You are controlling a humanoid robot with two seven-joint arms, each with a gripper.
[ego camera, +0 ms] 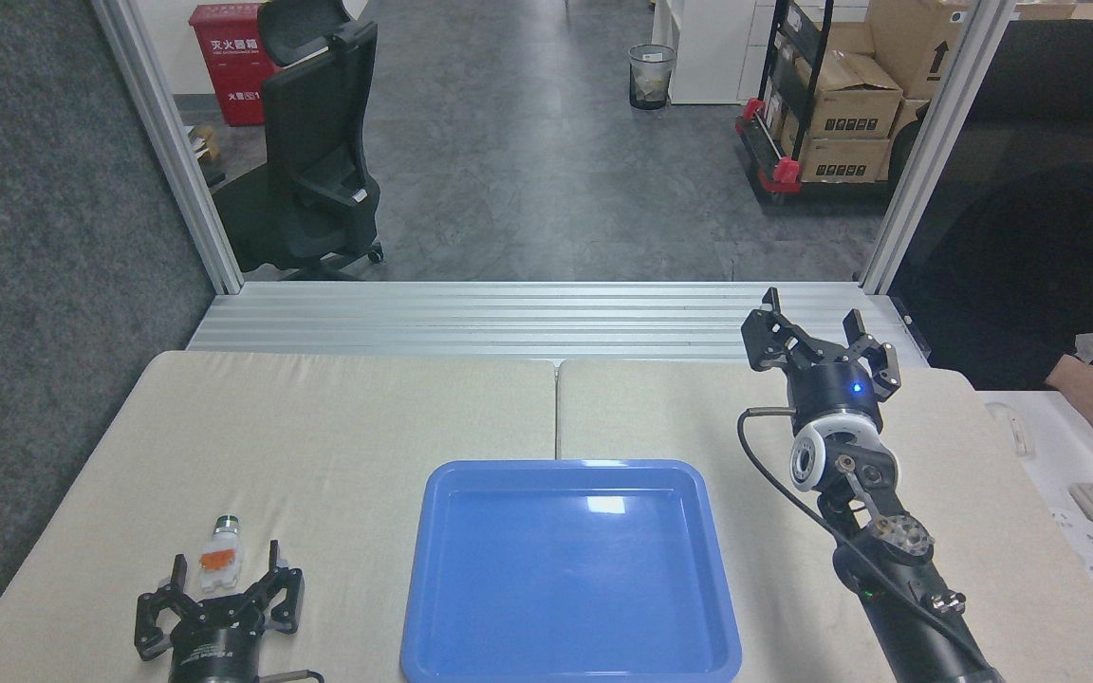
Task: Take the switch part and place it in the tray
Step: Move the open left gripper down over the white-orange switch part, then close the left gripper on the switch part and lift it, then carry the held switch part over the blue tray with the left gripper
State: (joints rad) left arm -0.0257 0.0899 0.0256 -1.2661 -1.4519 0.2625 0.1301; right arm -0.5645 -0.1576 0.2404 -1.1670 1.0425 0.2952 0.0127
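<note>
Both sets of jaws stand apart and hold nothing: the left gripper (pixel 221 585) sits low at the near-left of the table with its fingers spread, and the switch part (pixel 221 552) lies on the cloth just beyond them, its near white end reaching between the fingertips, though whether either finger touches it cannot be told. It points away from the robot, green-tipped silver end farthest, orange piece showing in the middle. To its right, near but apart, is the tray (pixel 569 469), blue, glossy and with nothing in it. Further right the right gripper (pixel 816 327) is raised over the far side of the table (pixel 347 417), well away from both. By my reading nothing of the task is done yet: the part is neither grasped nor lifted, so the pickup, the carry across and the release into the tray all remain. Most of the left arm is cut off by the bottom edge.
</note>
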